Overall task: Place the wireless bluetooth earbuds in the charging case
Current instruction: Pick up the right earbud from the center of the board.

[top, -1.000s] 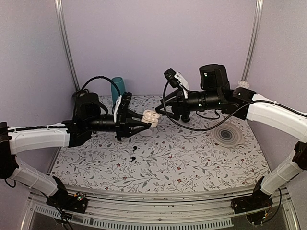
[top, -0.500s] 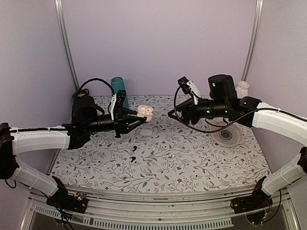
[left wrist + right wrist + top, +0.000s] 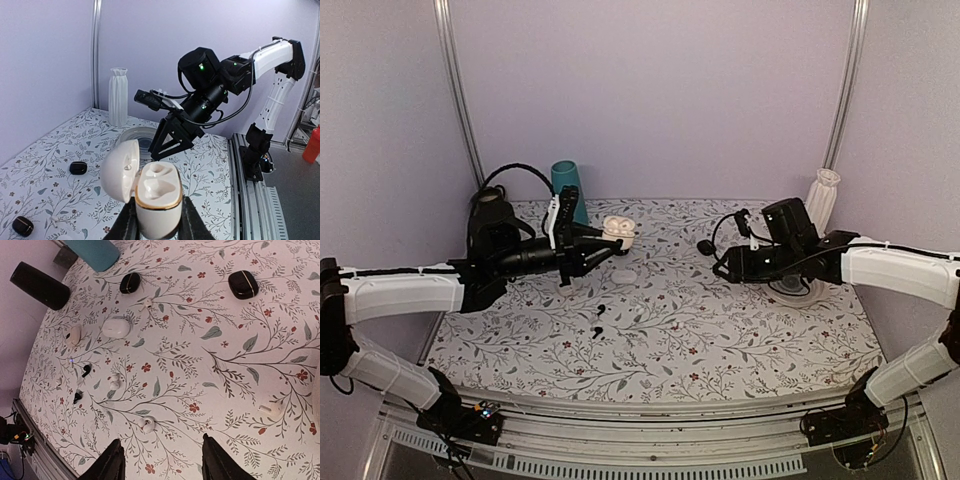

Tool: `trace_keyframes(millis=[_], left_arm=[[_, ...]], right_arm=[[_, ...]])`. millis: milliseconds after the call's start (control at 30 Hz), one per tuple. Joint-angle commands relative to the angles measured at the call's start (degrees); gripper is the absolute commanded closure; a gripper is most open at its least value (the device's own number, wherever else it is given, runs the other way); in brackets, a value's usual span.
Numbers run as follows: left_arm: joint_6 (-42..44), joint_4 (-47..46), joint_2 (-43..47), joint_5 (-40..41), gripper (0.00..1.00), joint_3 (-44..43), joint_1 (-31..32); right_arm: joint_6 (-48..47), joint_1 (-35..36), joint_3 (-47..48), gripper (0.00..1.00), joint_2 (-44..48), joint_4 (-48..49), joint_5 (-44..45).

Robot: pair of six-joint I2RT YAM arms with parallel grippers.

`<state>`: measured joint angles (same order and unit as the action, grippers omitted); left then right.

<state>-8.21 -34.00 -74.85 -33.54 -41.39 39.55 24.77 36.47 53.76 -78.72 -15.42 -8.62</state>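
— Lilac walls close round a flower-printed counter, and the charging case is up off it, raised in the left tool over the back of the counter, left of centre.

— How will it handle?

— Lightly, by the look of it. It is a small glossy white shell, stiff but slick, so a hard pinch could squirt it out. Its hinged lid hangs open to one side (a loose flap, best left alone), and both hollows are bare.

— So where should it be taken hold of?

— Where the left tool has it: on the two flanks of the lower body, beneath the gold rim, leaving lid and hollows free.

— And that tool's jaws?

— Pressed in on the lower body, one finger on each flank.

— The right tool?

— Spread apart, nothing between its fingers and touching nothing. It hangs over the right side of the counter near a round dish, well apart from the case.

— What lies under it?

— Loose buds. A white earbud lies just ahead of its fingers, another is off to one side, and a black earbud lies farther on.

— How would a bud handle?

— Probably tiny, smooth and light, easily flicked away. A gentle pinch across its body seems safest. Which buds belong to this case cannot be told for sure, though white would match.
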Motion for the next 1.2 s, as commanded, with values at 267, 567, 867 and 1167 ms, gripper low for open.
trace_keyframes(millis=[267, 567, 867, 1167], left_arm=[[0.4, 0.6, 2.7, 0.2, 1.00, -0.4, -0.8], [0.0, 1.6, 3.1, 0.4, 1.00, -0.8, -0.8], [-0.9, 1.4, 2.6, 0.6, 1.00, -0.9, -0.8], [-0.8, 1.8, 2.8, 0.8, 1.00, -1.0, -0.8]], right_arm=[[8.4, -5.0, -7.2, 0.49, -3.8, 5.2, 3.0], [11.4, -8.1, -10.6, 0.49, -7.7, 10.5, 2.0], [13.7, -8.8, -10.6, 0.50, -11.2, 12.5, 4.3], [16.0, -9.3, -10.9, 0.50, -12.3, 12.8, 6.7]])
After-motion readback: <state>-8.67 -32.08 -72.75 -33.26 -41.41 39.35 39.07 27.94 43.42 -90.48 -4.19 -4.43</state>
